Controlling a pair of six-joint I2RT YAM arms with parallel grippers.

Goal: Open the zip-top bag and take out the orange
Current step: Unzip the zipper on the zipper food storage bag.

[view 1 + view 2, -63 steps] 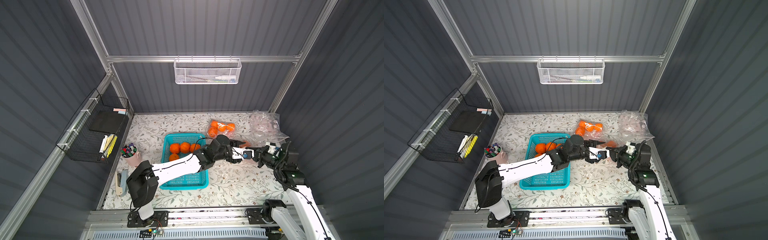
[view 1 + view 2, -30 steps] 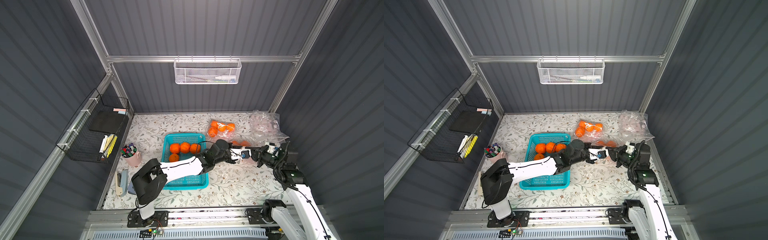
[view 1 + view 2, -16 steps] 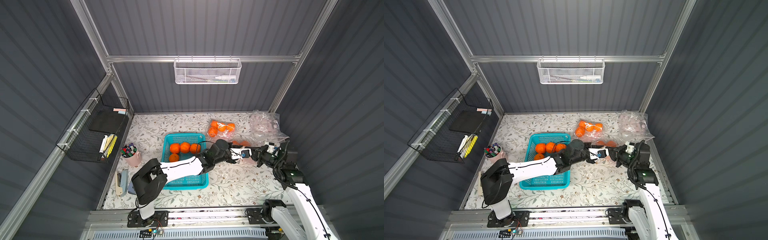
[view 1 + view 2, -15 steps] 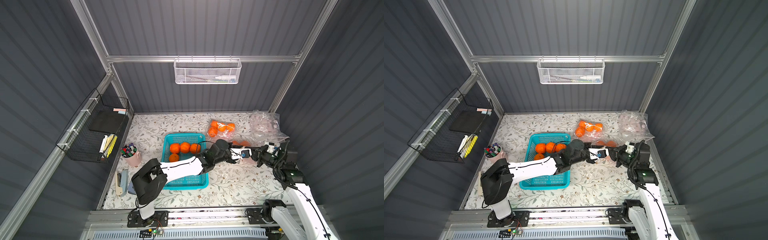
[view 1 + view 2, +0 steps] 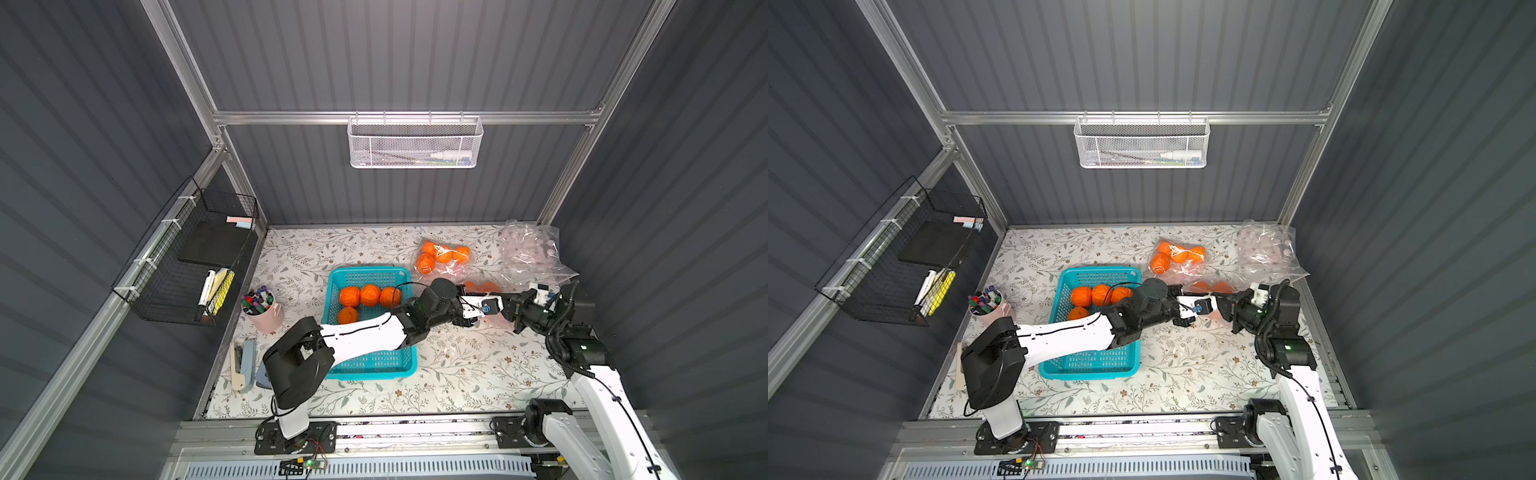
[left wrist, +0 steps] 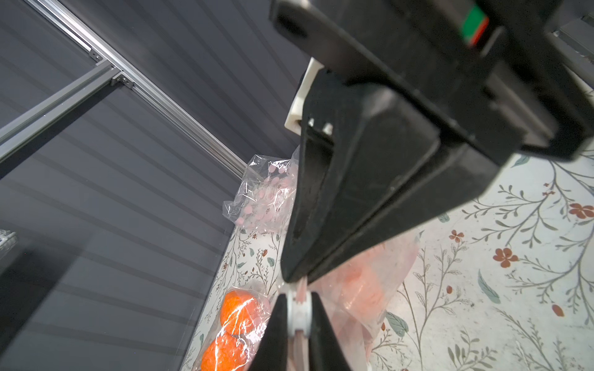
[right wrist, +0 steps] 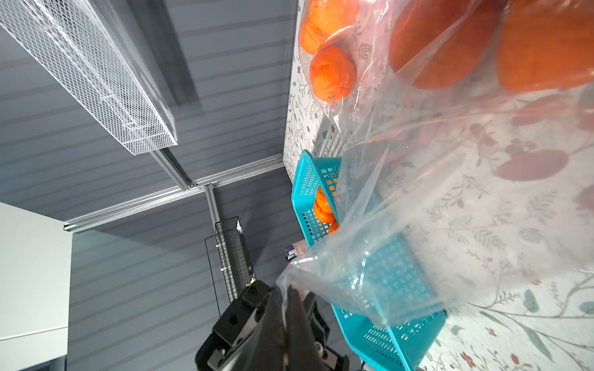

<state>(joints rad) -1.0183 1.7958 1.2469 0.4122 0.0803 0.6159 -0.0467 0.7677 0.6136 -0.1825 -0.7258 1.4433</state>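
Note:
The clear zip-top bag (image 5: 498,321) hangs stretched between my two grippers, right of the basket, with oranges (image 5: 482,286) inside at its far end. My left gripper (image 5: 478,309) is shut on the bag's white zip slider (image 6: 299,313), seen between its black fingers in the left wrist view. My right gripper (image 5: 506,309) faces it, shut on the bag's top edge (image 7: 289,282). The right wrist view shows the bag (image 7: 418,199) spreading away from the jaws and two oranges (image 7: 450,41) inside it. Both top views show the grippers tip to tip (image 5: 1200,309) (image 5: 1224,309).
A teal basket (image 5: 370,365) holds several oranges (image 5: 365,295) under my left arm. A second bag of oranges (image 5: 442,255) lies behind. Crumpled clear bags (image 5: 532,253) fill the back right corner. A pink pen cup (image 5: 264,311) and a stapler (image 5: 243,368) stand left.
My left arm has come down and toward the right gripper. Its jaws have closed onto the white slider. The right arm has hardly moved and still grips the bag's edge.

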